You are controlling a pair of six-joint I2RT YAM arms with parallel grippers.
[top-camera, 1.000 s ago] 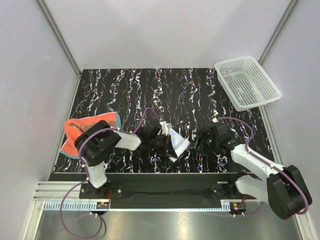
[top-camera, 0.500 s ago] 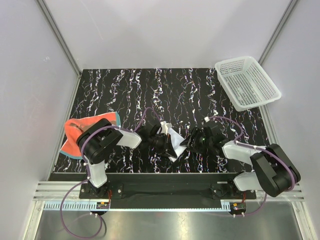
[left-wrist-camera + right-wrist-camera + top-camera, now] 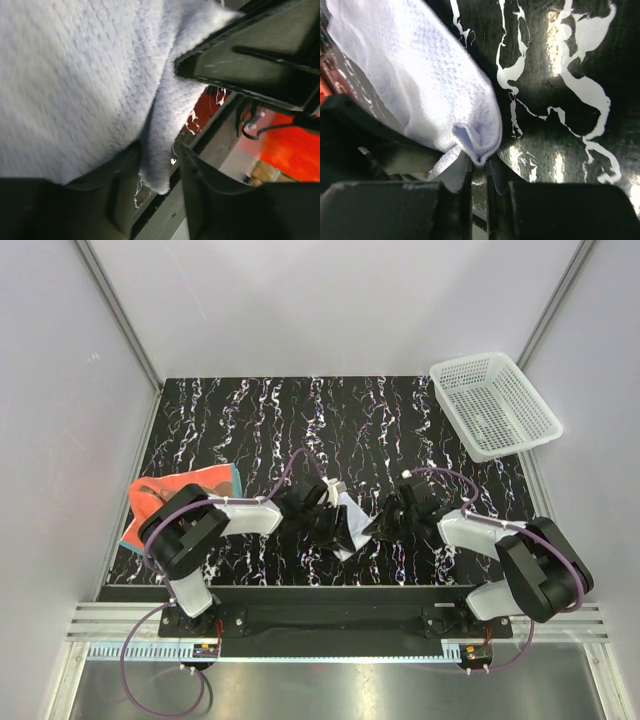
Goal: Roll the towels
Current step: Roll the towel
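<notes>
The white towel [image 3: 350,525] is bunched up near the table's front, between my two grippers. My left gripper [image 3: 326,517] is on its left side. In the left wrist view its jaws [image 3: 160,186] stand apart, and a fold of the white towel [image 3: 75,75] hangs loosely in the gap. My right gripper [image 3: 384,525] is at the towel's right end. The right wrist view shows that gripper [image 3: 479,167] shut on a puckered corner of the white towel [image 3: 420,70]. The orange-red towel [image 3: 160,492] lies at the left edge, partly under my left arm.
A white mesh basket [image 3: 495,405] stands at the back right corner. The black marbled tabletop [image 3: 300,420] stretches behind both grippers. Grey walls close in the left, right and back sides.
My right gripper has moved left to the white towel and shut on its corner. My left gripper's jaws have opened off the towel.
</notes>
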